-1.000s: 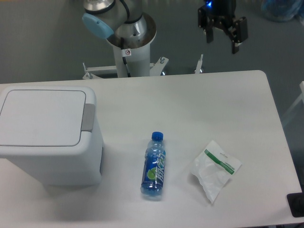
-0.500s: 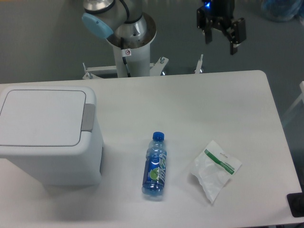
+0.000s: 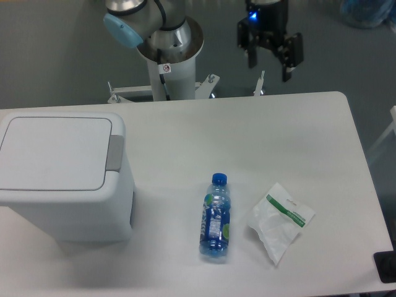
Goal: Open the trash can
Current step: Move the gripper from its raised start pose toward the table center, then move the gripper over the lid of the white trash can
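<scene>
The trash can [image 3: 62,176] is a large white boxy bin at the table's left, its flat lid [image 3: 54,153] shut and level. A grey push tab [image 3: 114,152] sits at the lid's right edge. My gripper [image 3: 270,62] hangs in the air beyond the table's far edge, at upper right. Its two black fingers [image 3: 288,59] are spread apart and hold nothing. It is far from the bin, well to its right and behind it.
A blue plastic bottle [image 3: 215,218] lies on its side at the table's front middle. A clear plastic bag with a green strip [image 3: 279,222] lies to its right. The arm's grey base column [image 3: 170,55] stands behind the table. A dark object [image 3: 387,267] sits at the lower right corner.
My gripper has moved left by a small amount, still open. The bottle has rolled to the right and now shows a different side of its label.
</scene>
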You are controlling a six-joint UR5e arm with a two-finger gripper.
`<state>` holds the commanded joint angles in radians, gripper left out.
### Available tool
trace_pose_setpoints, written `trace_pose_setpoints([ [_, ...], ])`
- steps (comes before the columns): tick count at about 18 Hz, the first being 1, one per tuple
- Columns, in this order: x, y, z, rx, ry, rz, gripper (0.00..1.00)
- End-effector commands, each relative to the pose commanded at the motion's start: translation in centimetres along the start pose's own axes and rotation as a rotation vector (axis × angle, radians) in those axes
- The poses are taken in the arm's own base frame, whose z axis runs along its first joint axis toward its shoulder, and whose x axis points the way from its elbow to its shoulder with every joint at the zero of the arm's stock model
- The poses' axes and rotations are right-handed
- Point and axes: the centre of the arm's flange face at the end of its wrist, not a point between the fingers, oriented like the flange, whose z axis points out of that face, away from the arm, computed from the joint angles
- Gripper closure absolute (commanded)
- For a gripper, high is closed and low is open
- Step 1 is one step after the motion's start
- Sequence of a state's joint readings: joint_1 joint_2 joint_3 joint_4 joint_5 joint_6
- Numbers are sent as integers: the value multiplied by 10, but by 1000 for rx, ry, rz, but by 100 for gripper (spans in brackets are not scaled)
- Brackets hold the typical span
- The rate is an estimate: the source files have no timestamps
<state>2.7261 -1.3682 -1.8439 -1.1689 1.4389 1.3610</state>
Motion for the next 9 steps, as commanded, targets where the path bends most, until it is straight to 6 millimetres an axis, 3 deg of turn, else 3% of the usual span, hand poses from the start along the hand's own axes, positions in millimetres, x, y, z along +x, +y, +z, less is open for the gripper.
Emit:
trace_pose_setpoints([
  [5,14,-41,8,42,-14,-91,0],
  [9,23,-59,15,50,8,-187,0],
])
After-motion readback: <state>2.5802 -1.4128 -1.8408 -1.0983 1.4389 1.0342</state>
